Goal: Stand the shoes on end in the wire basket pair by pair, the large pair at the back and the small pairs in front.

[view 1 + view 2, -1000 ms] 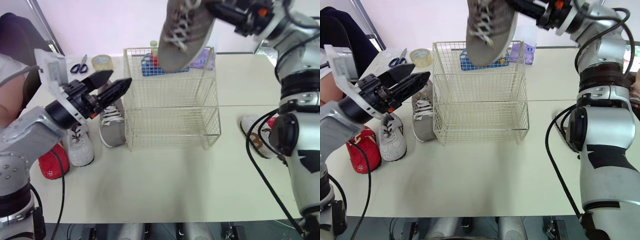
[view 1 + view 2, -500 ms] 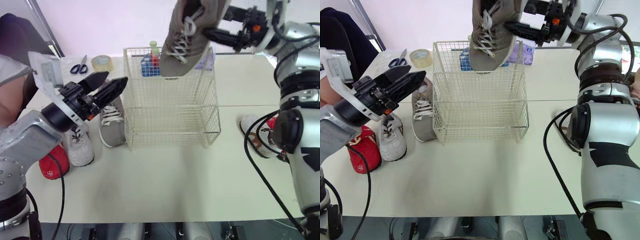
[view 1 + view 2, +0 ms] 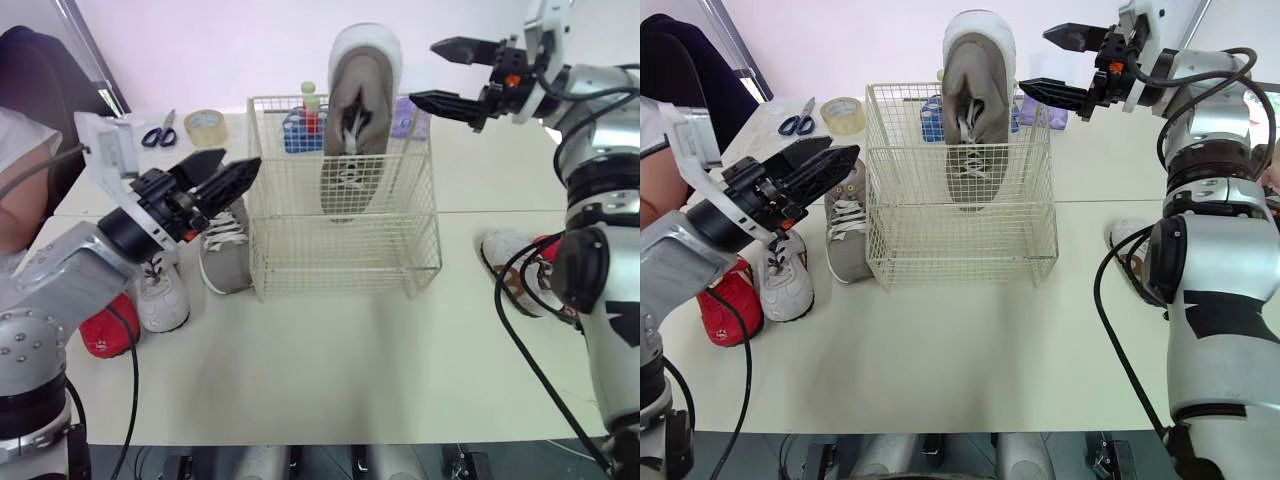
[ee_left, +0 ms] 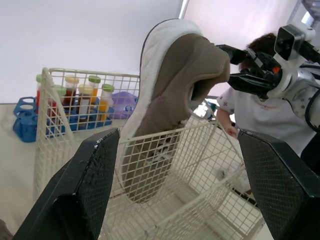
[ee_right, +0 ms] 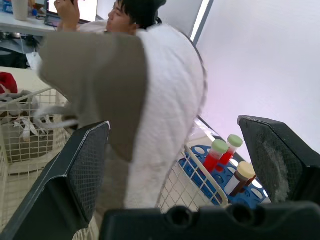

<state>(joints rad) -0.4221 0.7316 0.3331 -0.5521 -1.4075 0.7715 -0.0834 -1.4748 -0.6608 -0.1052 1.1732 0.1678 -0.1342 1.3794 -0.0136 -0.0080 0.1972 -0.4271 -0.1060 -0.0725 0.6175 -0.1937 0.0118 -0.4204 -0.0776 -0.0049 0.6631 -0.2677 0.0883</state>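
The wire basket (image 3: 345,250) holds one large grey shoe (image 3: 358,120) standing toe down at its back, heel above the rim. Its mate (image 3: 225,255) lies just left of the basket. The right gripper (image 3: 424,71) hangs wide open beside the basket's back rim, clear of the heel. The left gripper (image 3: 240,160), fingers parted, hovers over the mate. That shoe likely goes next: grip it mid-body, tip it toe down, seat it beside the first, and keep the basket's front free for the small white shoe (image 3: 160,295)

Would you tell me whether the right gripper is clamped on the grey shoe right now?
No, the right gripper is open and apart from the grey shoe, which stands on end in the wire basket.
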